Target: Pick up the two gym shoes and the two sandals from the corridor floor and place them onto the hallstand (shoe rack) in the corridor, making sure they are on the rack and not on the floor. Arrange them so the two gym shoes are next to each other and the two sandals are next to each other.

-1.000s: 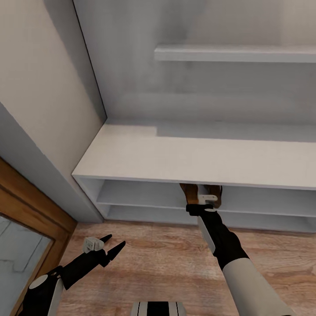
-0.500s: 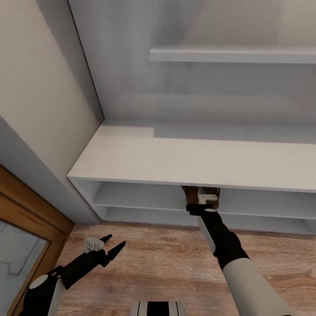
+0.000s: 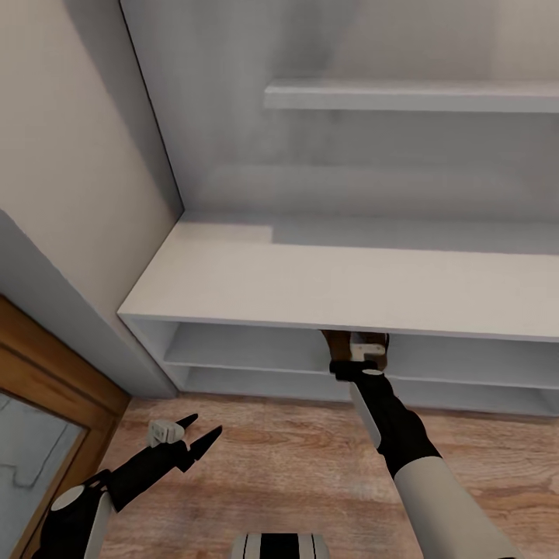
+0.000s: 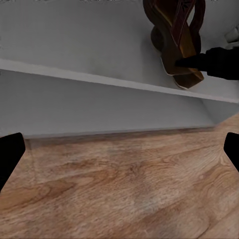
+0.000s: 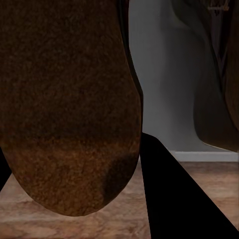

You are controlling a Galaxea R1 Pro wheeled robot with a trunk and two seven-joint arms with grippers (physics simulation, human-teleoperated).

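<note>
The white hallstand [image 3: 334, 283] fills the middle of the head view, with its open tiers below the thick top. My right gripper [image 3: 355, 347] reaches into the upper tier and is shut on a dark brown sandal [image 5: 64, 99], held tilted over the shelf. A second sandal [image 5: 226, 84] stands close beside it; in the left wrist view both sandals [image 4: 177, 40] show on the shelf. My left gripper [image 3: 198, 433] hangs open and empty above the corridor floor [image 3: 295, 466], in front of the rack's left end. The gym shoes are out of view.
A beige wall [image 3: 70, 155] and a wooden door frame [image 3: 46, 365] close off the left side. A floating shelf [image 3: 411, 97] hangs on the wall above the rack. My own base [image 3: 279, 546] shows at the lower edge.
The camera has shifted slightly, so the rack sits a little more to the left. Both arms hold nearly the same pose; the right gripper still has the sandal.
</note>
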